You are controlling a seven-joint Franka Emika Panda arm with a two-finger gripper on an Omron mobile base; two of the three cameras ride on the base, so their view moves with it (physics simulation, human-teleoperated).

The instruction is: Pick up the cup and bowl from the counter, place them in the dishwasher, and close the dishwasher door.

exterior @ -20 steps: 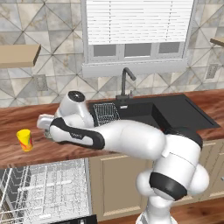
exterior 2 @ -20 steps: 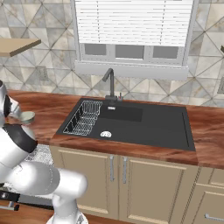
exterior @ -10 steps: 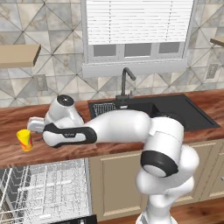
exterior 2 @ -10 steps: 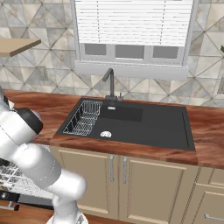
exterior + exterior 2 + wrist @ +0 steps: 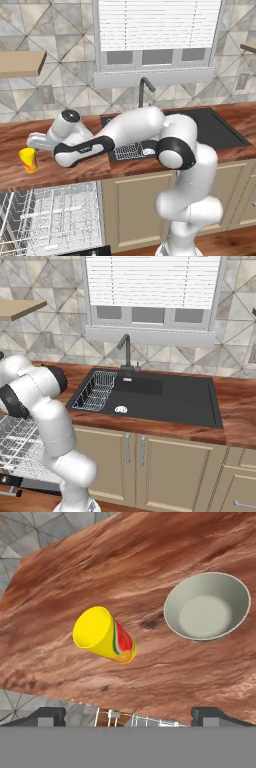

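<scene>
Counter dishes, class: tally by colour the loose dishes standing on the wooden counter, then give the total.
Yellow: 1, the cup
Pale grey-green: 1, the bowl
Total: 2, both standing apart on the counter

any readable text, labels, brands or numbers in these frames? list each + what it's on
None readable.
The cup carries a red and green picture patch, no lettering.
The bowl, the counter and the dishwasher racks are plain.
</scene>
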